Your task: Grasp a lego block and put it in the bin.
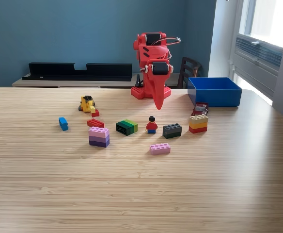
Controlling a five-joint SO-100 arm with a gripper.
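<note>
several lego pieces lie scattered across the wooden table (141,194), and none of them is in the arm's grasp. the red arm (152,58) sits folded on its base at the far side of the table, its gripper (158,104) tilted forward and down and hanging just above the wood, with nothing under it. the jaws look pressed together into one tapered tip, though from this angle a narrow gap cannot be ruled out.

the bin (214,92) stands at the exterior view's right, near the arm's base, and what shows of its inside appears empty. just in front of it lie a dark red piece (200,108) and a stacked block with a tan top over orange and red layers (198,123). toward the middle are a dark grey block (172,130), a small figure with a red torso (151,124), a green and black block (126,127), a pink flat brick (160,148) and a purple stack (99,136); further to the view's left, a red brick (95,123), a yellow piece (87,103) and a blue piece (63,123).

my reading is that the task stands at its very start — no block chosen yet. the next move calls for opening the jaws, reaching forward over one block — the figure or the dark grey block seem closest — and lining the fingers across its narrow sides before descending.
</note>
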